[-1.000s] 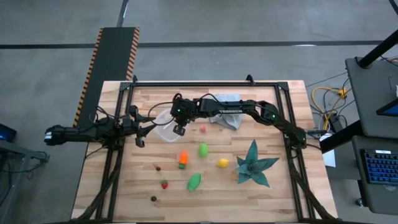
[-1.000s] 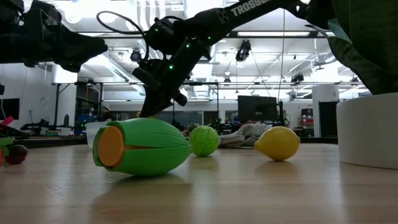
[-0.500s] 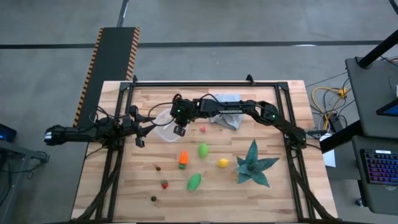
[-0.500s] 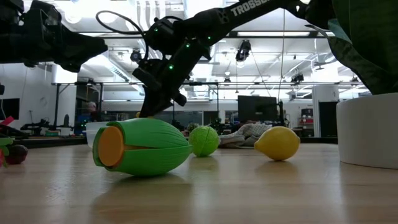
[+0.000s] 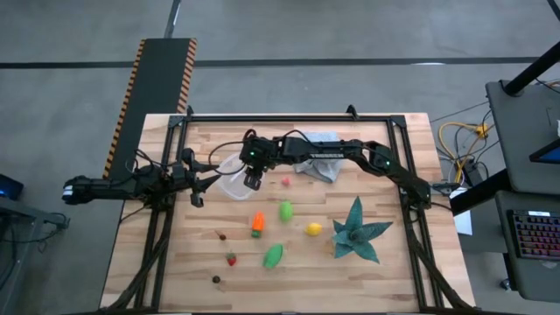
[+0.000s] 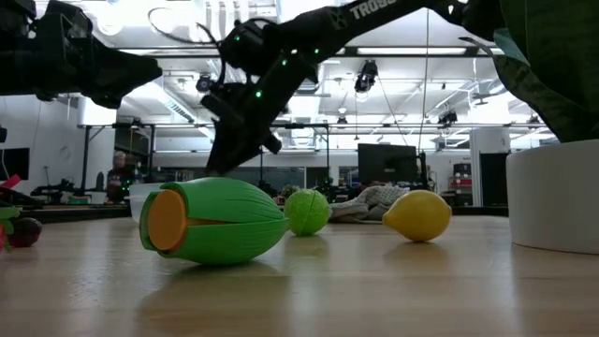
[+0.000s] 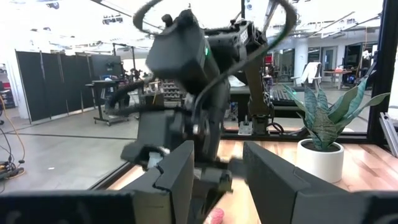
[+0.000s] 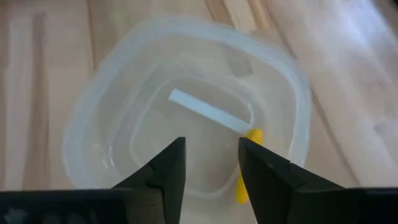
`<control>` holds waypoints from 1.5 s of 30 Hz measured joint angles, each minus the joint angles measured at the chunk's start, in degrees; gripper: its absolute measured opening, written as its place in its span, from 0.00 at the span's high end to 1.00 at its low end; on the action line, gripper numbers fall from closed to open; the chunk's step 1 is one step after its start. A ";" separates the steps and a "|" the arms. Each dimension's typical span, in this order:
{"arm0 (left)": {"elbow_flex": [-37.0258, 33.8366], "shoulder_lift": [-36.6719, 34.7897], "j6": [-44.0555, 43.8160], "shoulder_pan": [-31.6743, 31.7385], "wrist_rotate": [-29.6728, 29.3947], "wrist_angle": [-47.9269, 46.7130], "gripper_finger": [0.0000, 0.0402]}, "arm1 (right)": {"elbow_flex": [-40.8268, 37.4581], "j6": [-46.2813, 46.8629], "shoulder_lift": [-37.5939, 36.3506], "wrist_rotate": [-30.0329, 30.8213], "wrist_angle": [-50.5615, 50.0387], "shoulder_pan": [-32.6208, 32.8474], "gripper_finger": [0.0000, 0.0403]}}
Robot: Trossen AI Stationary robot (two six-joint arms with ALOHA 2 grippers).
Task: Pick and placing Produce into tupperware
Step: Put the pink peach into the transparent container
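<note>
Clear plastic with a whitish rim, the tupperware (image 5: 233, 181) sits on the worktop (image 5: 385, 271) left of centre in the high view, and the right claw (image 5: 253, 181) hangs directly over its right-hand edge. That is the relation the next move depends on: the container lies straight below this claw, not off to one side. In the right wrist view the tupperware (image 8: 186, 118) fills the frame, rounded-square, with a small yellow piece (image 8: 247, 168) lying inside near one wall, its long axis running toward the camera. The right claw (image 8: 211, 163) is parted and carries nothing, so I judge a piece has just been let go and the arm is free to fetch another.

Remaining produce lies lower in the high view, well apart from the container: an orange carrot-like piece (image 5: 257, 224), a green round fruit (image 5: 285, 211), a lemon (image 5: 313, 229), a green pod (image 5: 273, 255), a small red piece (image 5: 284, 182), a strawberry (image 5: 231, 259) and two dark bits. Most are nearer the left arm's side than the right.

At the left edge, the left claw (image 5: 198, 187) waits just beside the tupperware, parted and empty. A teal leafy plant (image 5: 357, 232) stands lower right.
</note>
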 joint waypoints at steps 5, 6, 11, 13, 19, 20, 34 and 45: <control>0.00 0.14 -0.02 0.01 0.01 -0.02 0.69 | 0.58 -1.57 -3.19 0.27 -5.31 0.00 0.65; 0.00 0.14 0.00 -0.01 0.01 0.02 0.69 | 0.58 -1.87 -4.05 0.31 -6.69 0.00 0.65; 0.00 0.36 0.00 0.00 0.01 0.03 0.69 | 0.62 -0.56 -8.25 0.49 -12.45 0.15 0.65; 0.00 0.38 0.00 -0.01 0.01 -0.02 0.69 | 0.61 -0.97 -9.94 0.93 -14.76 0.61 0.65; 0.00 0.38 0.00 -0.01 0.01 -0.03 0.69 | 0.14 -2.34 -13.89 6.80 -22.00 2.61 0.64; 0.00 0.38 -0.01 -0.01 -0.01 -0.07 0.69 | -0.29 -2.54 -14.35 7.62 -22.76 2.99 0.64; -0.02 0.74 -0.02 -0.01 0.01 -1.34 0.69 | -28.17 0.32 -29.52 11.08 -1.59 5.00 0.64; -0.04 1.15 -0.04 0.01 0.00 -1.27 0.69 | -52.38 5.09 -38.04 4.87 25.97 5.05 0.50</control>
